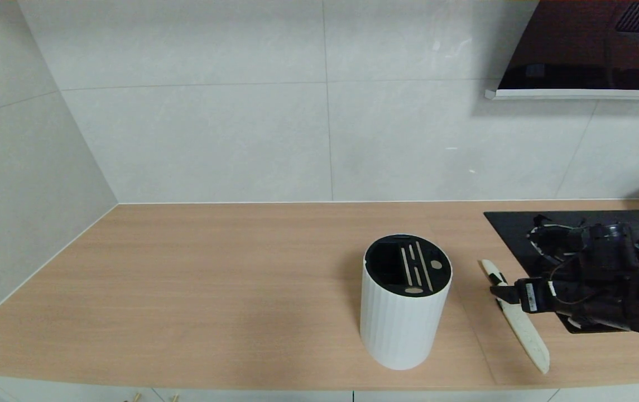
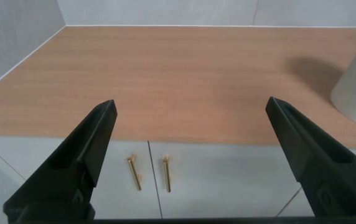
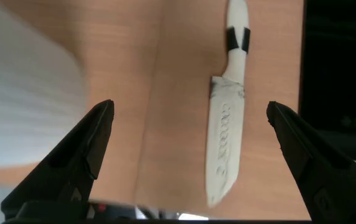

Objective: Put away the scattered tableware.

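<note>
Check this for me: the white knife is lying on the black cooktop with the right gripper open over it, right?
Not quite. The knife lies on the wooden counter beside the cooktop, not on it, as the head view shows. The right gripper is open over it.

A knife block (image 1: pixel 406 312) stood on the desk (image 1: pixel 213 279), right of the middle and near the front edge. Just to its right lay a knife (image 1: pixel 520 326), handle toward the wall. A cooktop (image 1: pixel 512 226) sat behind and to the right of the knife. The right gripper (image 1: pixel 496 290) hung over the knife's handle end, seemingly not touching it, with its fingers (image 3: pixel 94 143) spread on either side.
</note>
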